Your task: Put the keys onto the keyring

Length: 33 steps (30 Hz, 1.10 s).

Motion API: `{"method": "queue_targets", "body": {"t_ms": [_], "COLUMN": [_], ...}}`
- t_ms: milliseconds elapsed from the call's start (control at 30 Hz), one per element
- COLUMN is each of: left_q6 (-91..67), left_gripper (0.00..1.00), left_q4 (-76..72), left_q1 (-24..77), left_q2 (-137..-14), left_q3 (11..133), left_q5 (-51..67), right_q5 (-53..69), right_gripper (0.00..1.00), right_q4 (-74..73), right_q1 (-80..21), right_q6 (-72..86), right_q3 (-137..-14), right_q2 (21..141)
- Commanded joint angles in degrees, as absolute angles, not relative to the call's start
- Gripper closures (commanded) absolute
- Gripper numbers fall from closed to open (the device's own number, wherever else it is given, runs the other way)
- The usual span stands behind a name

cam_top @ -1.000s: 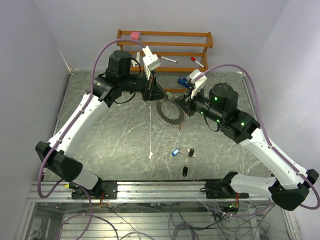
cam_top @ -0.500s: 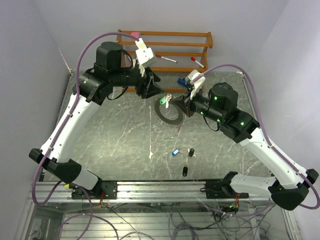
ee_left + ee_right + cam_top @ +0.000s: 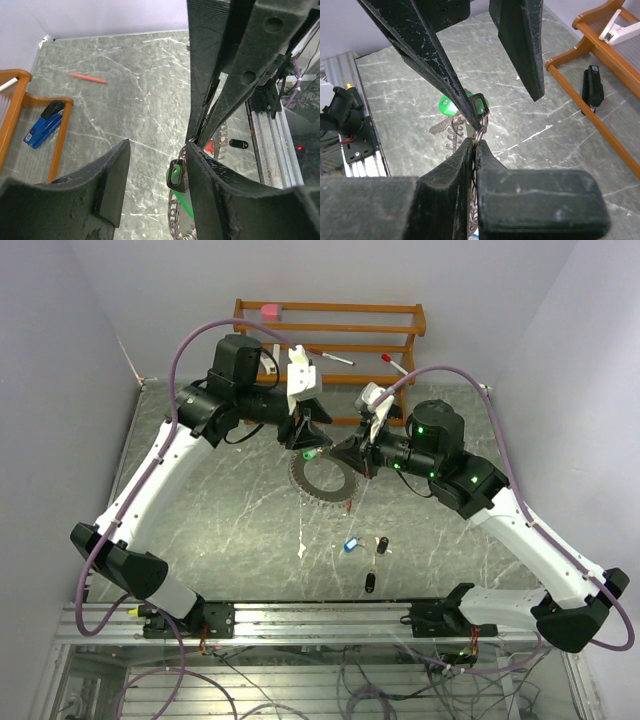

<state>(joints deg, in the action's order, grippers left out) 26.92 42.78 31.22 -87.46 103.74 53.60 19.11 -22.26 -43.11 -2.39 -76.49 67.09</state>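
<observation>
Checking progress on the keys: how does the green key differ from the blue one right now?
Place: the green key is at the far rim of the keyring, between the left hand and the right hand; the blue key lies on the table nearer the arm bases, apart from the ring.
Contact: a left-hand finger is right beside the green key; no hand is near the blue key.
Both are much smaller than the ring.
</observation>
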Motion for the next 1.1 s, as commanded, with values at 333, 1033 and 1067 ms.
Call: {"method": "queue_targets", "body": {"t_ms": [333, 1033, 1067], "left_q6": [38.23, 36.97, 35.79], "left_gripper": [0.53, 0.93, 0.93], "left_q4": [52.17, 50.80, 49.66], "left_q1": [31.20, 31.20, 31.15], "left_q2": [-89.39, -88.69, -88.25], "left_q3": [104.55, 104.14, 103.95], "left_q5": [59.24, 61.09, 61.16], "right_q5": [21.37, 21.28, 21.05], "right_gripper": [1.00, 1.00, 1.00], "right_q4": [-20.83, -19.80, -19.83], "right_q1": [-43.03, -43.00, -43.05], "right_q6": [-1.98, -1.64, -1.48], "right_q3": [-78.22, -77.31, -77.22], "right_q2": [66.06, 64.77, 64.59]}}
